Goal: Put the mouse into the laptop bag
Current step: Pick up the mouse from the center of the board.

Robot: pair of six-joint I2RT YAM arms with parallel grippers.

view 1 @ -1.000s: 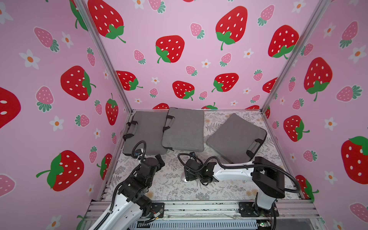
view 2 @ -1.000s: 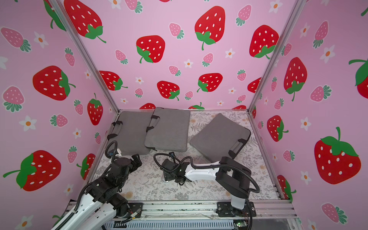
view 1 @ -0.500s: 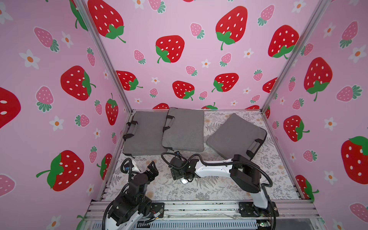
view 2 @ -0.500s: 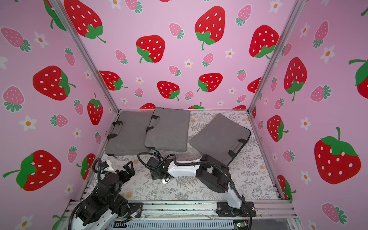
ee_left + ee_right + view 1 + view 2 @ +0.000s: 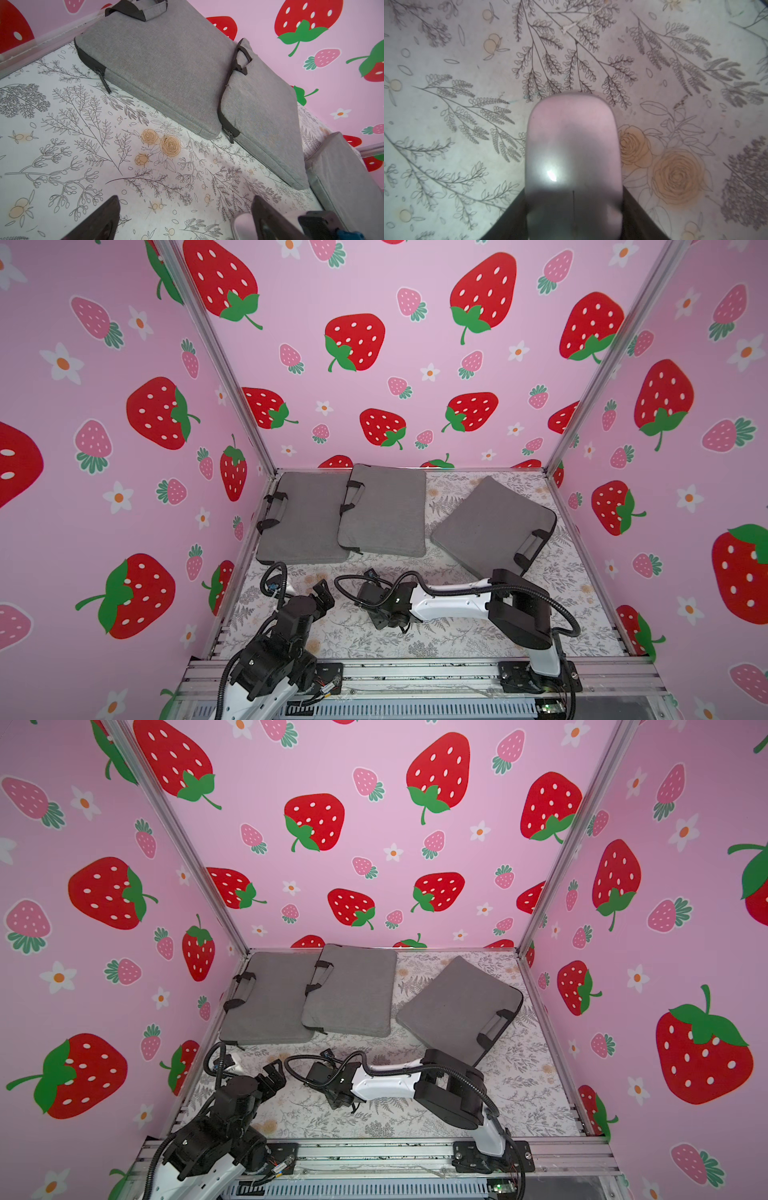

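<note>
Lying on the table (image 5: 446, 68), the pink mouse (image 5: 573, 145) is being clasped at both sides by the right gripper (image 5: 573, 189) fingers. Just beside the mouse, the left gripper (image 5: 185, 197) is hovering, fingers wide apart. Beyond the mouse, three grey laptop bags (image 5: 382, 510) are resting.

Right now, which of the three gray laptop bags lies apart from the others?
The right bag, by the right wall: it lies alone, turned diagonally, while the left bag and middle bag overlap.
</note>
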